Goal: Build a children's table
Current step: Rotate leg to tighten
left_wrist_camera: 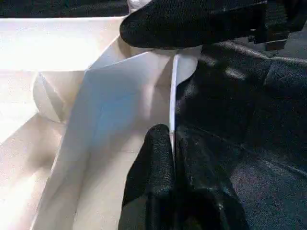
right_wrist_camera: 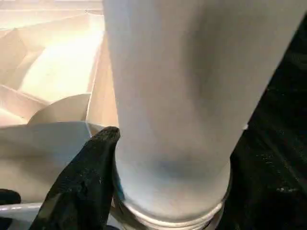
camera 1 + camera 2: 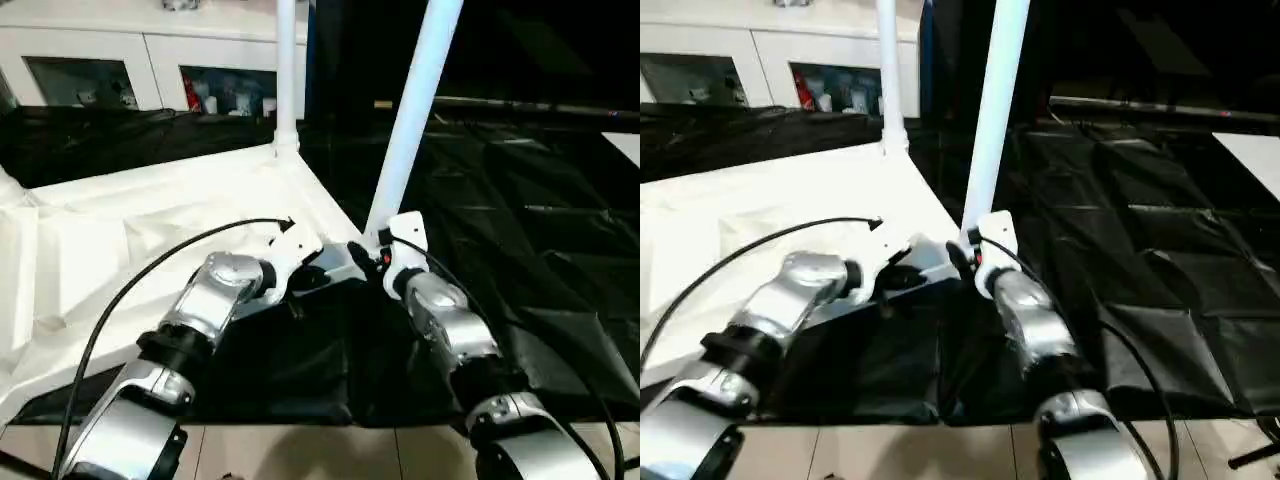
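The children's table top [image 3: 150, 220] lies upside down on the black cloth, white with ribs showing. One white leg [image 3: 286, 70] stands upright in the far corner socket. A second leg [image 3: 412, 110] leans to the right, with its lower end at the near right corner [image 2: 168, 218]. My right gripper [image 3: 380, 250] is open around this leg's base, and one black finger [image 2: 96, 163] is at its side. My left gripper [image 1: 172, 136] is shut on the thin white rim [image 1: 173, 91] of the table top, just left of that corner.
Black cloth [image 3: 520, 200] covers the big work table to the right and front. A white glass-door cabinet [image 3: 100, 60] stands behind. A black cable [image 3: 150, 270] arcs over my left forearm. Floor tiles [image 3: 300, 450] show below the table's front edge.
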